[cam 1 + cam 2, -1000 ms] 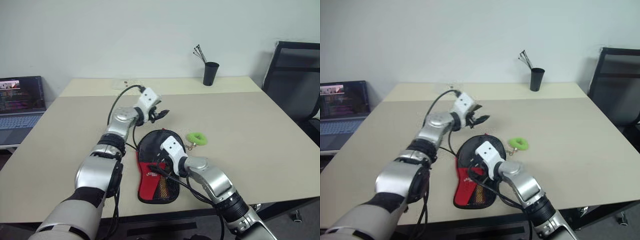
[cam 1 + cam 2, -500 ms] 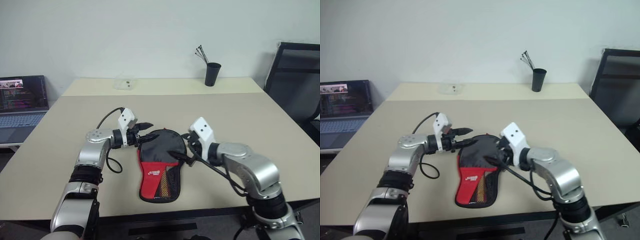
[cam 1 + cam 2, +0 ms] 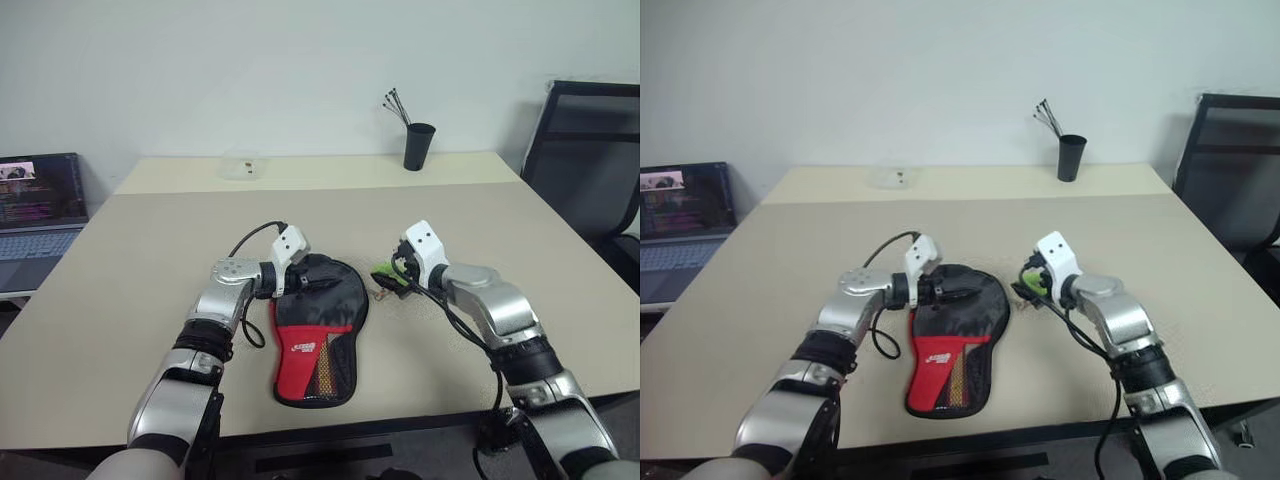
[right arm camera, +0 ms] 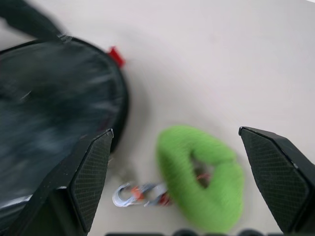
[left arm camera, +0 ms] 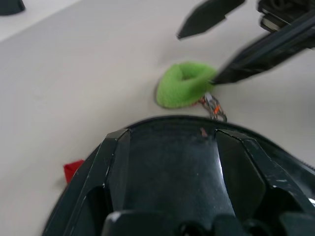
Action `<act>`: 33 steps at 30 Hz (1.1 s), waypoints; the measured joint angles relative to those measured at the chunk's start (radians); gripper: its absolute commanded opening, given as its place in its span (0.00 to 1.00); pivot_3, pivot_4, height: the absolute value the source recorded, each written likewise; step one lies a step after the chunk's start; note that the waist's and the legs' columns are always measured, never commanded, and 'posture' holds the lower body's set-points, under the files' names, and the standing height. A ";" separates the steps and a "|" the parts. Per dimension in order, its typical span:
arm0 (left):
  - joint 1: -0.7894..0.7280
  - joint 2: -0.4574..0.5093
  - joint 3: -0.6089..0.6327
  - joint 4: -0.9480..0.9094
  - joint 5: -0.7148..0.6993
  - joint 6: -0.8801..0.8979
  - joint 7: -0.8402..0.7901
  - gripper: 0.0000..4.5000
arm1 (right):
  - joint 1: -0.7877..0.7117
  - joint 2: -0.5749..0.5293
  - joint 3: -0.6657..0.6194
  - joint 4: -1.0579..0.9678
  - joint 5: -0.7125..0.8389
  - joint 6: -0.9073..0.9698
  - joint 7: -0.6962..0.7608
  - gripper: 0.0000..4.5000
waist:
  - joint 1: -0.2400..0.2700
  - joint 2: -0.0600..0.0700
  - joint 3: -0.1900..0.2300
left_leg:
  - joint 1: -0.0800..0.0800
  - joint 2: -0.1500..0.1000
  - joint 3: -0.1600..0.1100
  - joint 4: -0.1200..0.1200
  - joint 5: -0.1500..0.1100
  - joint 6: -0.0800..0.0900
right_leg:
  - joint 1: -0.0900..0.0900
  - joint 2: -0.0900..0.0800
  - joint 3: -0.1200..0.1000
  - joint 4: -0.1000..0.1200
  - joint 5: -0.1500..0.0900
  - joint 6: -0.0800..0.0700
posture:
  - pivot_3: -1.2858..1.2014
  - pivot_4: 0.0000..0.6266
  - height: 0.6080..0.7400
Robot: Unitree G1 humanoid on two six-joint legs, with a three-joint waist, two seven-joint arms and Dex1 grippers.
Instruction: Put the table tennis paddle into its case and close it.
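Case (image 3: pixel 318 325) black on top, red below with dark mesh pocket and white logo, lime-green tag (image 4: pixel 204 177) with silver clip, beige table (image 3: pixel 150 260), black pen cup (image 3: pixel 419 146), black chair (image 3: pixel 590 150)

**Barely any text to read here**

Only lettering I can spot is a small white logo (image 3: pixel 300 349) on the red lower part of the case (image 3: pixel 312 330), and it's too tiny to make out. The laptop (image 3: pixel 40 200) screen off to the side shows lines of text, but those are unreadable too.
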 measured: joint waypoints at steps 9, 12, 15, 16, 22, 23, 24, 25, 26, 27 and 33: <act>-0.001 0.000 -0.004 0.017 0.007 -0.024 -0.002 0.65 | -0.075 0.043 -0.088 0.333 -0.010 -0.130 -0.094 1.00 | 0.001 0.000 0.000 | 0.000 0.000 0.001 0.000 0.000 0.000 | 0.000 -0.001 0.001 0.000 0.000 0.000 | 0.52 0.24 1.00; -0.001 0.000 -0.004 0.017 0.007 -0.024 -0.003 0.65 | -0.090 0.047 -0.090 0.390 -0.016 -0.155 -0.089 1.00 | 0.000 0.000 0.000 | 0.000 0.000 0.001 0.000 0.000 0.000 | 0.000 0.000 0.001 0.000 0.000 0.000 | 0.52 0.24 1.00; 0.000 0.000 -0.005 0.017 0.007 -0.025 -0.004 0.65 | -0.093 0.053 -0.083 0.410 -0.028 -0.172 -0.069 1.00 | 0.000 0.000 0.000 | 0.000 0.000 0.001 0.000 0.000 0.000 | 0.000 0.000 0.001 0.001 0.000 0.000 | 0.52 0.24 1.00; 0.001 0.000 -0.006 0.017 0.008 -0.025 -0.004 0.65 | -0.093 0.056 -0.081 0.410 -0.034 -0.172 -0.064 1.00 | 0.000 0.000 0.000 | 0.000 0.000 0.001 0.000 0.000 0.000 | 0.000 0.000 0.001 0.001 0.000 0.000 | 0.52 0.24 1.00; 0.024 0.000 -0.022 0.019 0.019 -0.042 -0.010 0.66 | -0.093 0.070 -0.081 0.406 -0.039 -0.169 -0.050 0.66 | -0.001 0.000 0.000 | 0.001 0.000 0.001 0.000 0.000 0.000 | 0.000 0.000 0.001 0.001 0.000 0.000 | 0.52 0.24 1.00; 0.028 -0.001 -0.027 0.019 0.022 -0.044 -0.014 0.66 | -0.093 0.073 -0.082 0.406 -0.039 -0.168 -0.050 0.59 | -0.001 0.000 0.000 | 0.001 0.001 0.001 0.000 0.000 0.000 | 0.000 0.000 0.001 0.001 0.000 0.000 | 0.52 0.24 1.00; 0.030 -0.001 -0.029 0.019 0.024 -0.045 -0.018 0.66 | -0.093 0.076 -0.081 0.406 -0.039 -0.168 -0.050 0.51 | -0.001 0.000 0.000 | 0.001 0.001 0.001 0.000 0.000 0.000 | 0.000 0.000 0.001 0.001 0.000 0.000 | 0.52 0.24 1.00; 0.031 -0.002 -0.033 0.020 0.027 -0.048 -0.022 0.66 | -0.093 0.078 -0.081 0.405 -0.039 -0.167 -0.048 0.43 | -0.001 0.000 0.000 | 0.001 0.000 0.001 0.000 0.000 0.000 | 0.000 0.000 0.001 0.001 0.000 0.000 | 0.52 0.24 1.00; 0.031 -0.003 -0.037 0.020 0.029 -0.052 -0.024 0.66 | -0.093 0.080 -0.081 0.405 -0.039 -0.166 -0.048 0.37 | 0.000 0.000 0.000 | 0.001 0.000 0.001 0.000 0.000 0.000 | 0.000 0.000 0.001 0.001 0.000 0.000 | 0.52 0.24 1.00; 0.031 -0.006 -0.038 0.024 0.030 -0.060 -0.024 0.66 | -0.092 0.083 -0.081 0.403 -0.038 -0.165 -0.046 0.28 | 0.000 0.000 0.000 | 0.001 0.000 0.001 0.000 0.000 0.000 | 0.000 0.000 0.001 0.001 0.000 0.000 | 0.52 0.24 1.00; 0.030 -0.036 -0.055 0.080 0.043 -0.095 -0.026 0.66 | -0.077 0.090 -0.083 0.358 -0.036 -0.132 -0.047 0.00 | 0.001 0.000 0.000 | 0.001 0.000 0.001 0.000 0.000 0.000 | 0.000 0.000 0.001 0.001 0.000 0.000 | 0.52 0.24 1.00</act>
